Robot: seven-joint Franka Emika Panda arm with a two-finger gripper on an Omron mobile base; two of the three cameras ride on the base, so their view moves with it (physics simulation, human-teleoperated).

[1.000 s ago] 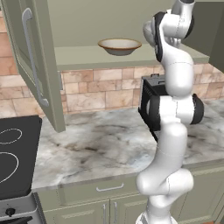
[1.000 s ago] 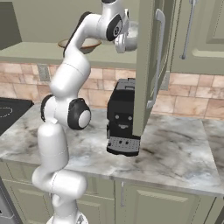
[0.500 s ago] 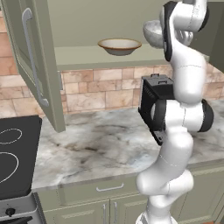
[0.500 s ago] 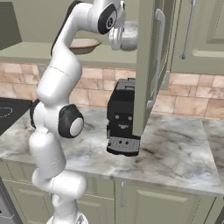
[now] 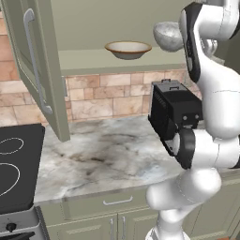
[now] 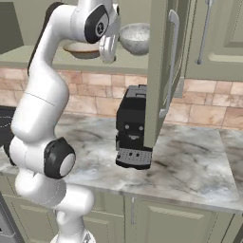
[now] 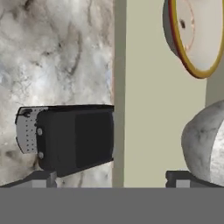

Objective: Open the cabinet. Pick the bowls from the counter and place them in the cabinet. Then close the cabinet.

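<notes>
Both bowls on the shelf now, grey bowl beside tan bowl. My gripper is wide open, holding nothing. Next I probably shut the cabinet door.

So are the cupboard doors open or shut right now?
Open. Both doors of the cabinet swing out over the counter, and you can see the tan bowl and grey bowl on its shelf.

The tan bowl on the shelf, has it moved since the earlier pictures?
No. The tan bowl sits at the same spot on the cabinet shelf, above the brick backsplash.
</notes>
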